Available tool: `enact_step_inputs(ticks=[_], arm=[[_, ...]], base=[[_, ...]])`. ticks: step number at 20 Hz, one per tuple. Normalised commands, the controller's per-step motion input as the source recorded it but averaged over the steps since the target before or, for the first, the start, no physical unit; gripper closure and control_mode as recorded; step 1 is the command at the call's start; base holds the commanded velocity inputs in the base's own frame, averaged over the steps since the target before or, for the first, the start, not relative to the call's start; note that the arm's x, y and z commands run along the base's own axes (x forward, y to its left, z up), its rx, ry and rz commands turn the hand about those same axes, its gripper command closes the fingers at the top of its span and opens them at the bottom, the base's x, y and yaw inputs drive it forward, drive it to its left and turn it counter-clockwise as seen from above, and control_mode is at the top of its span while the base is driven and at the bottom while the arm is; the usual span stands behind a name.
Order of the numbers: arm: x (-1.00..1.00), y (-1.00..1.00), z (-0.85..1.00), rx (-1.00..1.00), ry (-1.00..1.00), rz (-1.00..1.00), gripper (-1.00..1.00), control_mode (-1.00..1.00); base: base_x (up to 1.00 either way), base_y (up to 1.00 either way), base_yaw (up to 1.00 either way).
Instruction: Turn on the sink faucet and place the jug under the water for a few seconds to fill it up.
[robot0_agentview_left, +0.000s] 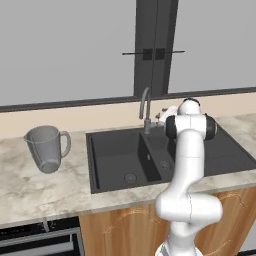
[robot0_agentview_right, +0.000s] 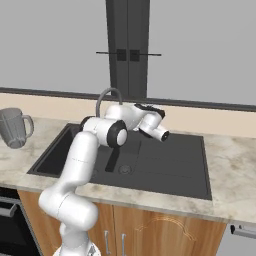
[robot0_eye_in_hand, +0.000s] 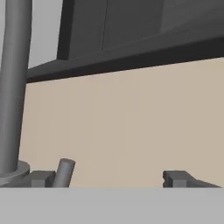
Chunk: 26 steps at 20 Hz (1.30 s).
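Beside the sink faucet (robot0_agentview_left: 145, 109), gripper (robot0_eye_in_hand: 107, 178) spread wide.

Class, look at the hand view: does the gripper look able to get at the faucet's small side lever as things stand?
Probably yes. The gripper is open, and the lever stands just inside one fingertip, beside the faucet stem. Nothing lies between them; only the beige wall is behind.

A marbled stone counter (robot0_agentview_left: 45, 187) holds the black double-basin sink (robot0_agentview_left: 115, 160); the jug (robot0_agentview_left: 46, 148) stands upright left of it, seemingly empty.
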Motion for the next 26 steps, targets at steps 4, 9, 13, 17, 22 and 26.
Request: enact_step_inputs(ticks=[4, 9, 13, 17, 22, 26], arm=[[0.30, -0.67, 0.00, 0.00, 0.00, -0.17, -1.00, -1.00], [0.22, -0.99, 0.00, 0.00, 0.02, -0.17, -1.00, -1.00], [0.14, -1.00, 0.00, 0.00, 0.02, -0.12, -1.00, -1.00], [0.12, -1.00, 0.00, 0.02, 0.05, -0.08, -1.00, -1.00], [0.03, -1.00, 0.01, 0.01, 0.08, -0.06, -1.00, -1.00], [0.00, -1.00, 0.05, 0.01, 0.04, -0.02, -1.00, -1.00]], base=[[0.00, 0.00, 0.00], [0.00, 0.00, 0.00], [0.00, 0.00, 0.00], [0.00, 0.00, 0.00], [0.00, 0.00, 0.00], [0.00, 0.00, 0.00]])
